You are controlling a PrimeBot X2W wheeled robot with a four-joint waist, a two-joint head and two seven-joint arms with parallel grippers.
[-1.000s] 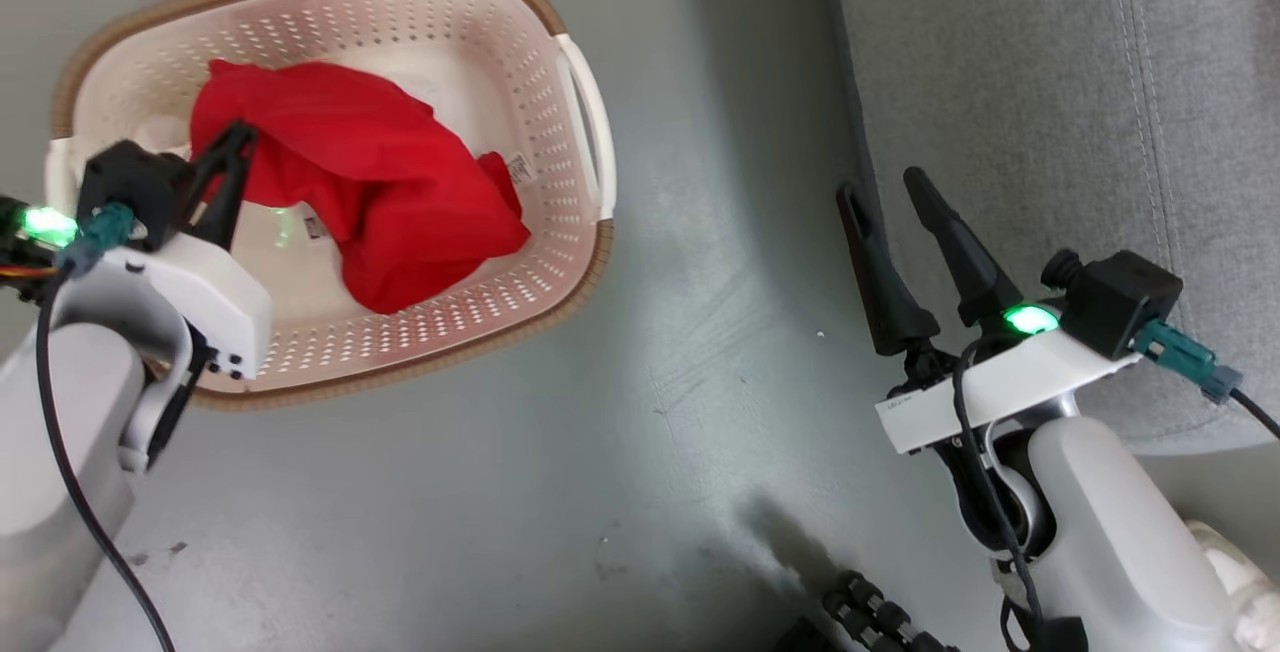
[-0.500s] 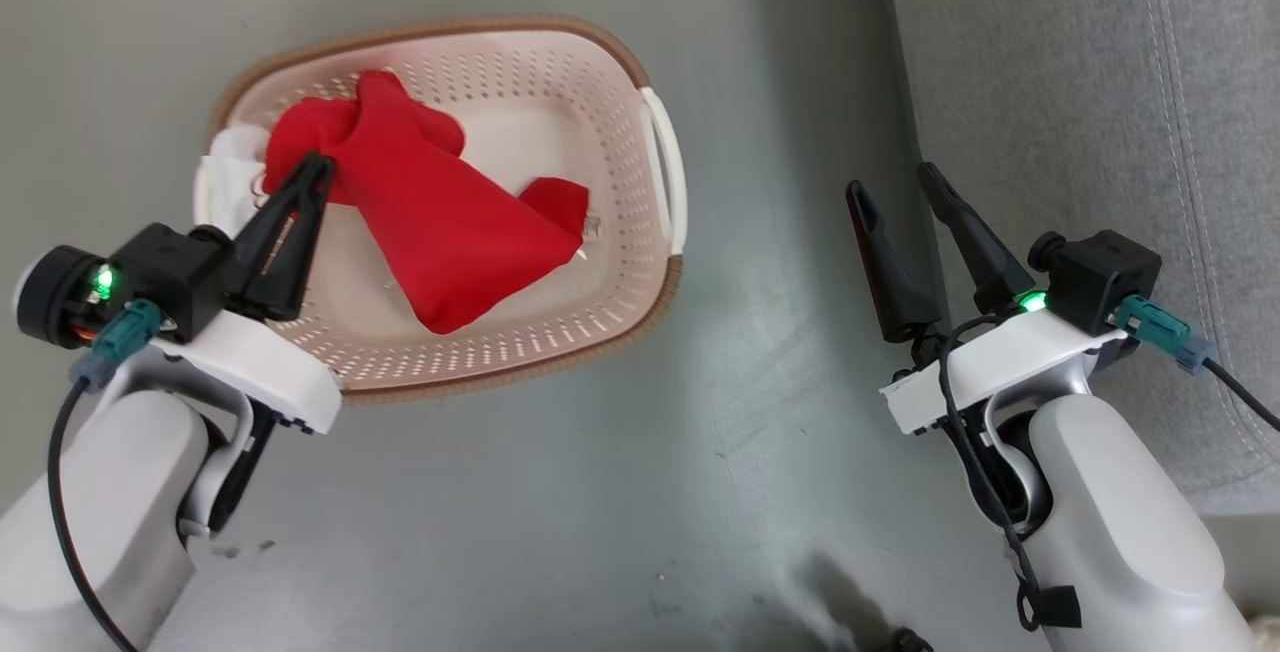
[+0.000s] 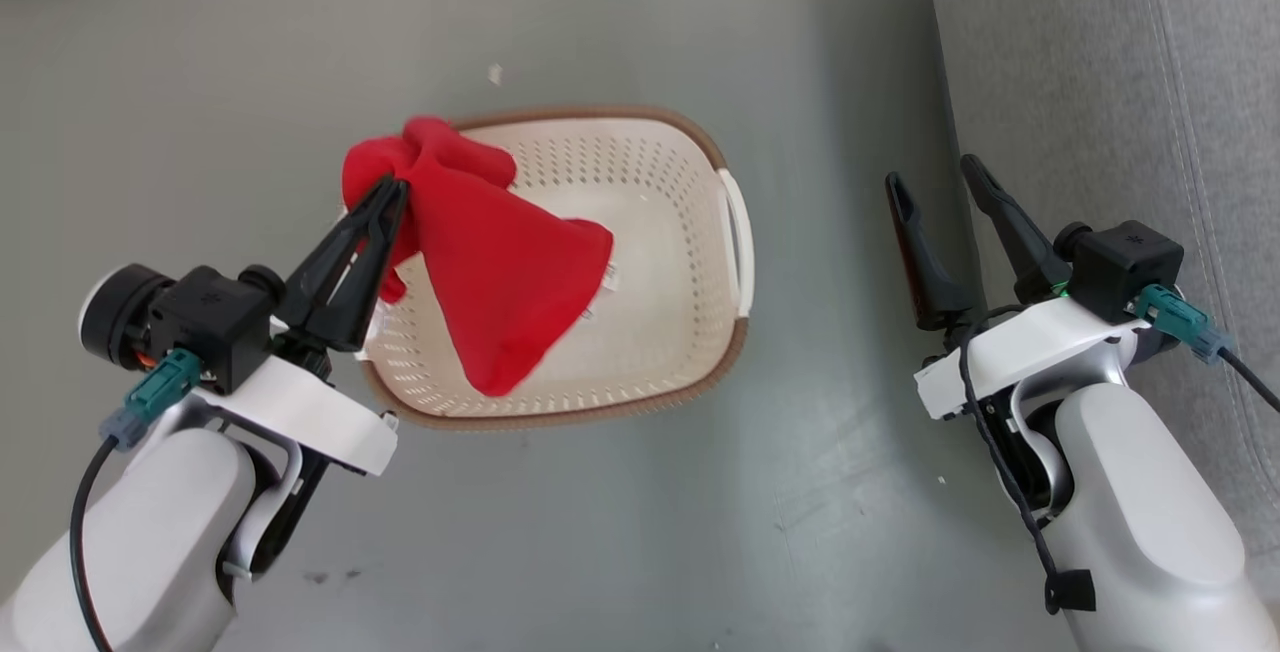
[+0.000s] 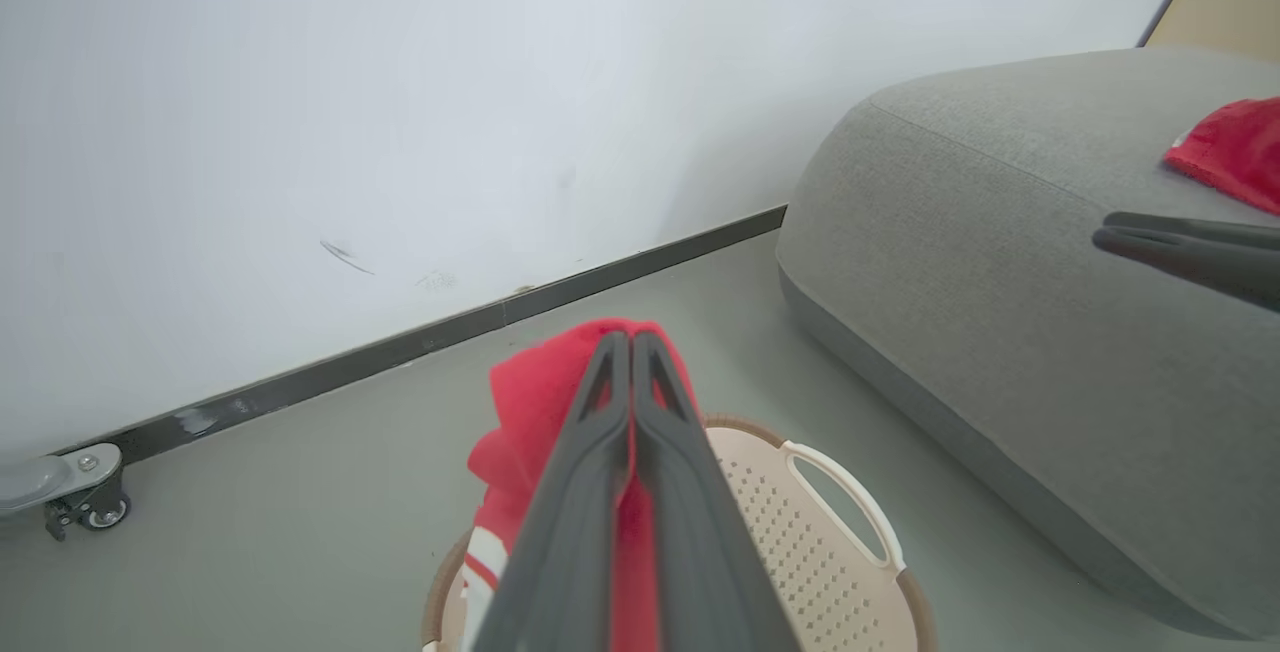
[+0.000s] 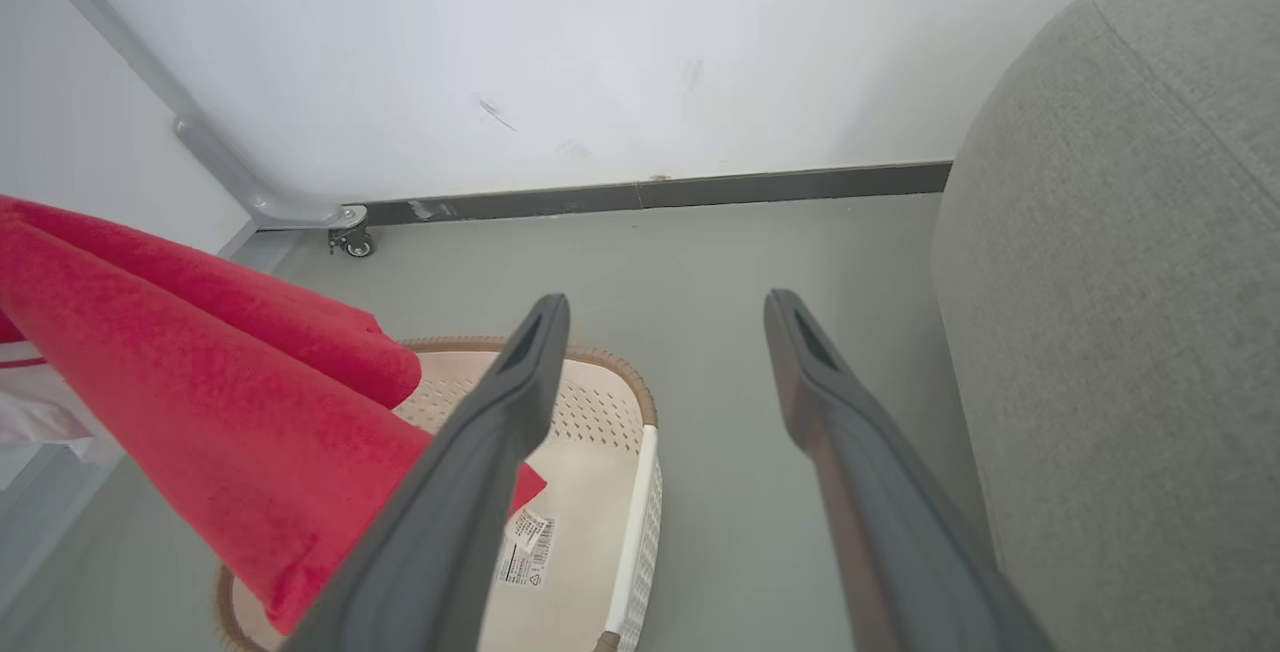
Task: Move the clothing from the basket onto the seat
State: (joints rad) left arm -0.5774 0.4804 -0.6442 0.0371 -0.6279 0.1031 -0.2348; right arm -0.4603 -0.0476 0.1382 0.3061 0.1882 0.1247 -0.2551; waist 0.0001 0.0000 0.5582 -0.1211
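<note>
Nearest, at 8 o'clock in the head view, the left hand [image 3: 392,190] is clenched on a bunched fold of a red garment [image 3: 500,292], its two dark fingers pressed together with cloth squeezed between them. The left wrist view shows the same closed pair with red fabric and a white stripe beside them. At 4 o'clock the right hand [image 3: 932,172] is released, fingers spread and holding nothing, above the grey floor [image 3: 620,532] near the sofa's edge. The garment drapes from the pinch toward 5 o'clock, widening like a cone over the basket [image 3: 665,162], which sits on the floor at the middle of the view. The garment's lower hem seems to hang clear of the basket's bottom, though from above that is hard to judge. The basket's white handle [image 3: 742,242] faces 3 o'clock, and the right wrist view shows a paper label [image 5: 527,547] on its bottom. The sofa [image 3: 1100,82] stands at 1 to 3 o'clock, apart from the basket. Farther off, in the left wrist view, a second red piece [image 4: 1235,147] lies on the sofa's top at 2 o'clock, and a white wall [image 4: 400,82] with dark skirting [image 4: 450,332] rises behind.
</note>
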